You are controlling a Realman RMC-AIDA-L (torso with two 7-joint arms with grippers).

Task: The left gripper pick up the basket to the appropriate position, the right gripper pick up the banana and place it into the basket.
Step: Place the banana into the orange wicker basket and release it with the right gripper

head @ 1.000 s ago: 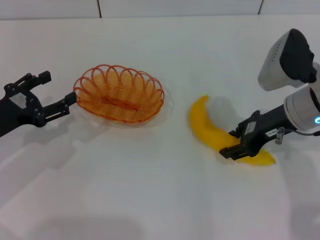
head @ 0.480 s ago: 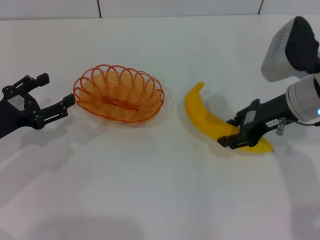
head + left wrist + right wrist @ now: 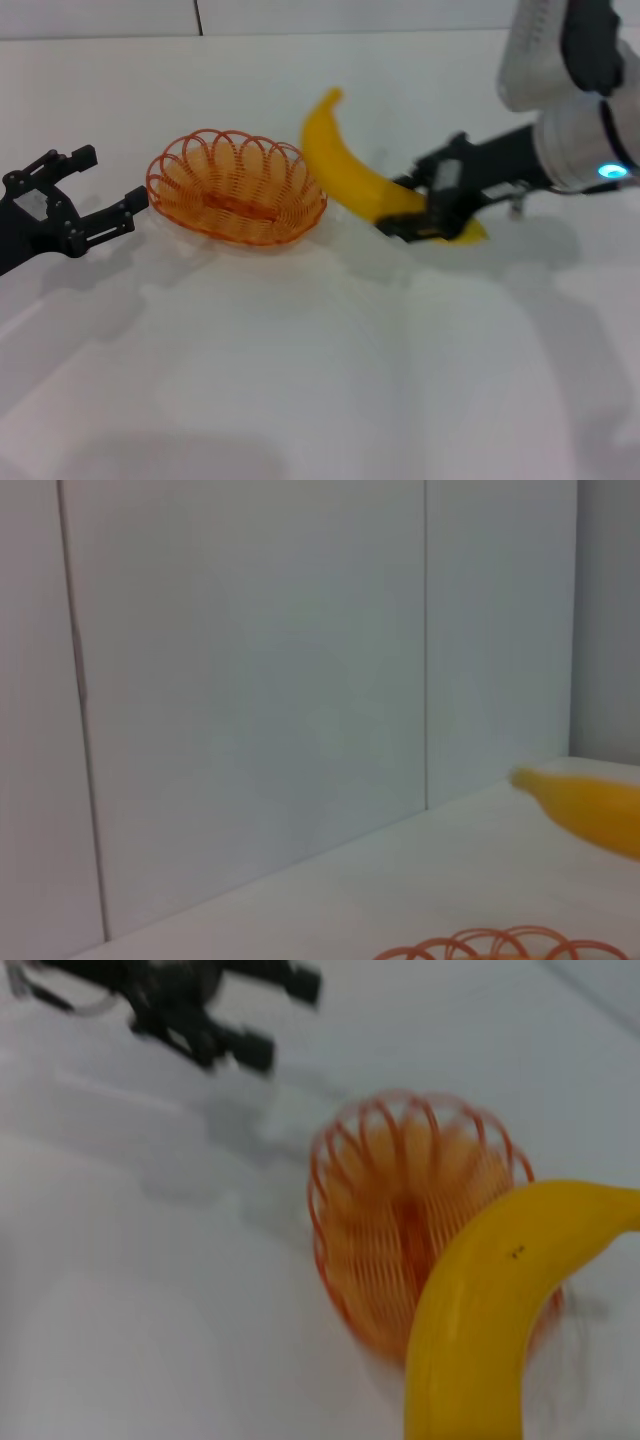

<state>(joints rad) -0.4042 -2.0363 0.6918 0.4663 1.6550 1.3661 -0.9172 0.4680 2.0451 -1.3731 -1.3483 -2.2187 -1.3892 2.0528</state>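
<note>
The orange wire basket point(image 3: 237, 187) stands on the white table, left of centre. My left gripper point(image 3: 100, 190) is open just left of the basket's rim, not touching it. My right gripper point(image 3: 425, 208) is shut on the yellow banana point(image 3: 350, 172) and holds it lifted above the table, just right of the basket, its free end pointing up and away. In the right wrist view the banana point(image 3: 487, 1310) hangs over the near side of the basket point(image 3: 400, 1215), with the left gripper point(image 3: 215, 1005) beyond. The left wrist view shows the banana's tip point(image 3: 580, 808) and the basket's rim point(image 3: 500, 946).
The white table point(image 3: 300, 380) spreads wide in front. A pale wall point(image 3: 300, 15) with vertical seams runs along the table's far edge.
My right gripper has lifted the banana off the table and carried it left toward the basket. The left gripper and the basket have stayed where they were.
</note>
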